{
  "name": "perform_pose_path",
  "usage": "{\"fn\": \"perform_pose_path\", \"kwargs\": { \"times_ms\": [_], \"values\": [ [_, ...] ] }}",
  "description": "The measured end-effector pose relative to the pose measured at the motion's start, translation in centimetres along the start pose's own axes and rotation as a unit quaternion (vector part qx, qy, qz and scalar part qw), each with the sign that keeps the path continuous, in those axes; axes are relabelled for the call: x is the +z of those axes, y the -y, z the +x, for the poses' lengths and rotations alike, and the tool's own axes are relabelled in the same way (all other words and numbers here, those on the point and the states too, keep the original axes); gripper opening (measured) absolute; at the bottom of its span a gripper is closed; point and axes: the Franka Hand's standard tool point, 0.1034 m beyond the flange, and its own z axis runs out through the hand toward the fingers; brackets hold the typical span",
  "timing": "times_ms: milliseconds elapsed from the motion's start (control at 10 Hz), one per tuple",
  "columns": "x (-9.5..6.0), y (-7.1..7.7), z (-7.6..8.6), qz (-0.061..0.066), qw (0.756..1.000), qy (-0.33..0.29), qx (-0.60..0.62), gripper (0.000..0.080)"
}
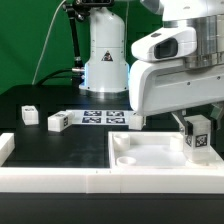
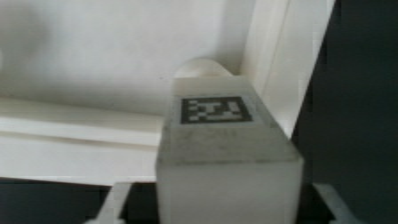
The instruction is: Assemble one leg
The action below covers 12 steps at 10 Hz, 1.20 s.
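Observation:
My gripper (image 1: 198, 124) is shut on the leg (image 1: 198, 137), a small white upright block with a black-and-white tag on its face. It holds the leg over the corner of the large white tray-like panel (image 1: 150, 152) at the exterior view's right. In the wrist view the leg (image 2: 222, 150) fills the middle between the fingers (image 2: 118, 204). Its tagged end points at a round post in the panel's corner. I cannot tell whether the leg touches the panel. Three more legs lie on the table: two at the left (image 1: 29, 113) (image 1: 58, 121) and one by the panel's far edge (image 1: 133, 120).
The marker board (image 1: 100, 117) lies flat in front of the arm's white base (image 1: 103, 55). A white wall (image 1: 60, 181) runs along the table's front, with a short piece (image 1: 5, 148) at the exterior view's left. The table is black.

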Motion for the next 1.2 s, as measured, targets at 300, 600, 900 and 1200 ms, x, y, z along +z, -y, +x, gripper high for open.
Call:
{"fn": "perform_pose_path", "kwargs": {
  "times_ms": [300,600,900,1200],
  "values": [
    [0.0,0.0,0.0,-0.004,0.997,-0.003,0.077,0.0291],
    [0.1,-0.6,0.2,-0.012,0.964,-0.02,0.265,0.0292],
    [0.1,-1.0,0.1,-0.019,0.902,-0.027,0.431,0.0294],
    [0.1,-0.8,-0.3,-0.028,0.834,-0.035,0.55,0.0294]
  ]
}}
